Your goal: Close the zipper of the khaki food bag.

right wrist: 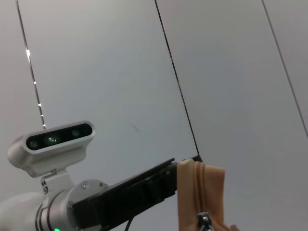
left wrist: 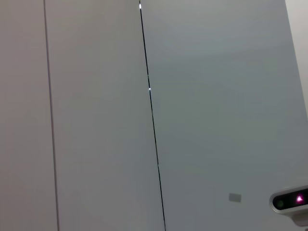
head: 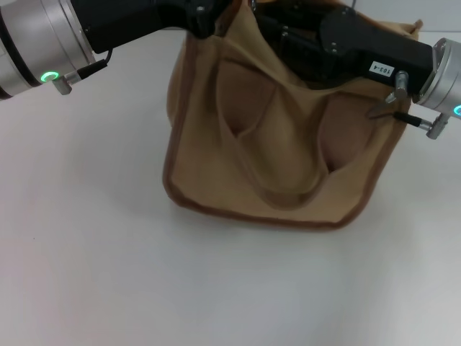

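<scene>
The khaki food bag (head: 274, 166) stands on the white table, one handle loop hanging down its front side. My left gripper (head: 202, 20) reaches in from the far left and is shut on the bag's end tab at its top left corner. The right wrist view shows that grip (right wrist: 176, 176) on the tan fabric (right wrist: 211, 192). The zipper (right wrist: 198, 192) runs down that fabric, with its silver slider (right wrist: 204, 222) at the picture's lower edge. My right gripper (head: 299, 43) hovers over the bag's open top. Its fingers are hidden.
The white table (head: 108, 274) spreads around the bag. The left wrist view shows only grey wall panels (left wrist: 216, 96) and part of a camera housing (left wrist: 291, 201). The left arm's wrist camera (right wrist: 53, 144) shows in the right wrist view.
</scene>
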